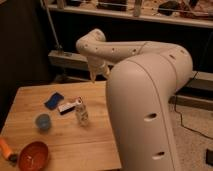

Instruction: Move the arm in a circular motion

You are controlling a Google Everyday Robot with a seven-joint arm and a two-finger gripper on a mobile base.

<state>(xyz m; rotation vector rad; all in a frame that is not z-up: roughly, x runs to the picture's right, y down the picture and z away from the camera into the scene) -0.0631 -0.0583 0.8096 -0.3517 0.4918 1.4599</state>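
— Looking for the arm (pixel 145 95)?
— It fills the right side, its upper segment reaching left toward the wooden tabletop (pixel 100 145).
— And the gripper (pixel 94 74)?
— It points down above the tabletop's far edge, beyond the small bottle (pixel 81 114); it is partly open.

A light wooden tabletop (pixel 95 142) carries a blue pouch (pixel 54 100), a small white packet (pixel 65 107) and an upright clear bottle (pixel 81 113). A blue cup (pixel 43 121), an orange bowl (pixel 32 156) and an orange object (pixel 5 148) sit front left. The tool (pixel 93 76) hangs over the far edge.
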